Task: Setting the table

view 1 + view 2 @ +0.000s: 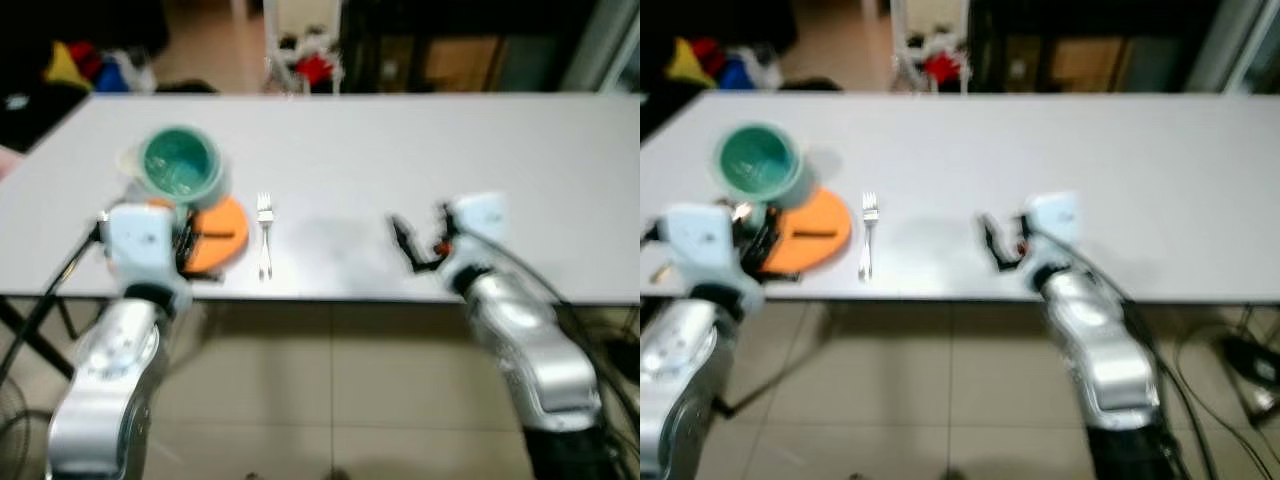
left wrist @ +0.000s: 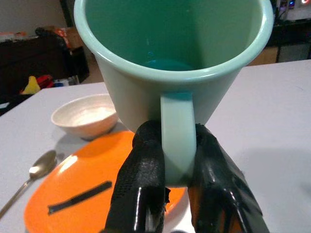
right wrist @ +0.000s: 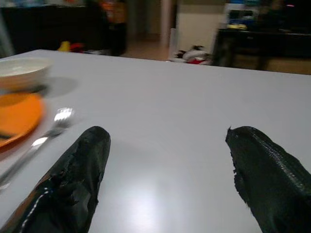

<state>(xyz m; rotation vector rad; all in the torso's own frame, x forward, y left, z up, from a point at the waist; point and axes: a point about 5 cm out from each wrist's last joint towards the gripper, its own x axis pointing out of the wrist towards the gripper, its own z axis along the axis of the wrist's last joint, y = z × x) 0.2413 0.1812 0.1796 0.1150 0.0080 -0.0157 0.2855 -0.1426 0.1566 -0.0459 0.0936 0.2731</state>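
mug (image 2: 170, 63) upright, mouth up, handle clamped in left tool (image 2: 177, 170).

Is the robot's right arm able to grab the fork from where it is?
Probably yes. The right gripper is open and hovers well above bare table, and nothing lies between it and the fork off to its left.

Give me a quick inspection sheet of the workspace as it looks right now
Surface: white table, mostly bare.
Job's things: green mug held above orange plate; fork right of plate; small white bowl and spoon by the plate.
Clutter: nothing seen on the table.
Grippers: left gripper pinches the mug handle; right gripper open, high over bare table.
Cables: black cable by left arm.
Surroundings: tiled floor, dark, blurred background.
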